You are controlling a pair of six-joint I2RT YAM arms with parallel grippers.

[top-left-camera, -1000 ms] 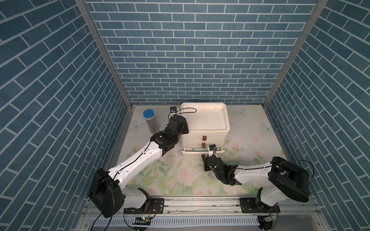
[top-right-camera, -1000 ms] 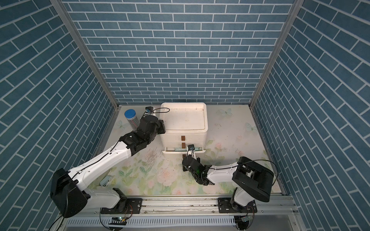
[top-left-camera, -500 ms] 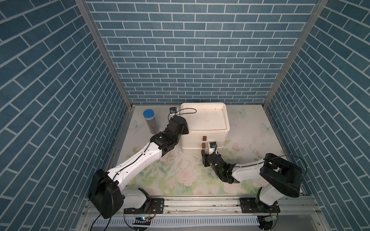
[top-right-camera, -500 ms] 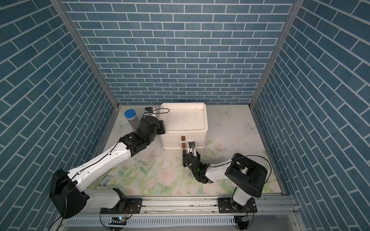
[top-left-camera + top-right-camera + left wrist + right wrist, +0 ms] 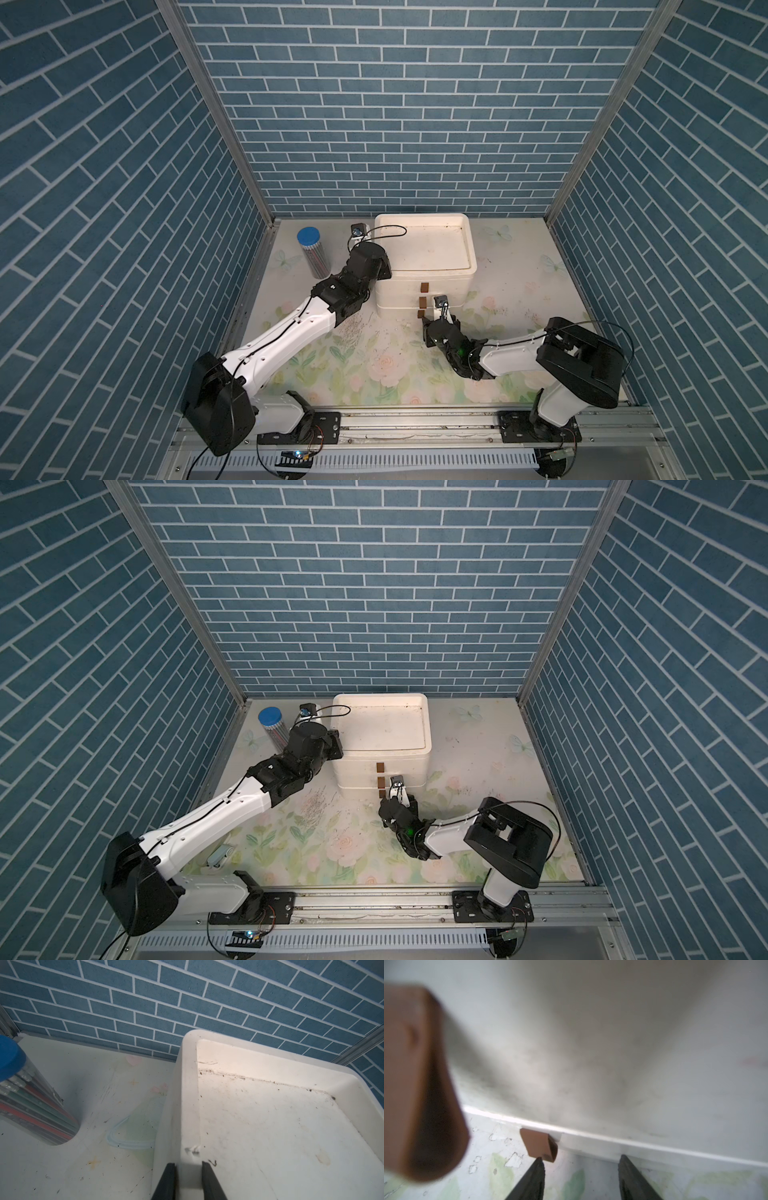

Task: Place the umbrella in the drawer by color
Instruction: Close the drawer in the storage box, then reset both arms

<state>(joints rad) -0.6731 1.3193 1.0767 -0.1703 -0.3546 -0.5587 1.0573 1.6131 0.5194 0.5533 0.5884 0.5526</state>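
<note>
The white drawer unit (image 5: pixel 424 253) (image 5: pixel 382 729) stands at the back, with all its drawers pushed in and three brown handles down its front. The umbrella is out of view. My left gripper (image 5: pixel 188 1164) is shut on the raised rim (image 5: pixel 188 1105) along the unit's top left edge, one finger on each side; in both top views it sits under the wrist (image 5: pixel 382 270) (image 5: pixel 336 746). My right gripper (image 5: pixel 581 1159) (image 5: pixel 432 328) (image 5: pixel 388 806) is open, low on the mat before the bottom drawer. One fingertip (image 5: pixel 538 1162) touches the bottom handle (image 5: pixel 538 1145) (image 5: pixel 421 314).
A clear jar of pencils with a blue lid (image 5: pixel 311 253) (image 5: pixel 274 727) (image 5: pixel 20 1095) stands left of the unit. A small pale blue object (image 5: pixel 220 856) lies on the floral mat by the left arm's base. Blue brick walls close in three sides.
The bottom drawer, pulled out a second ago, is now pushed in. My right gripper moved toward the unit and its jaws spread wider. The left arm has not moved.
</note>
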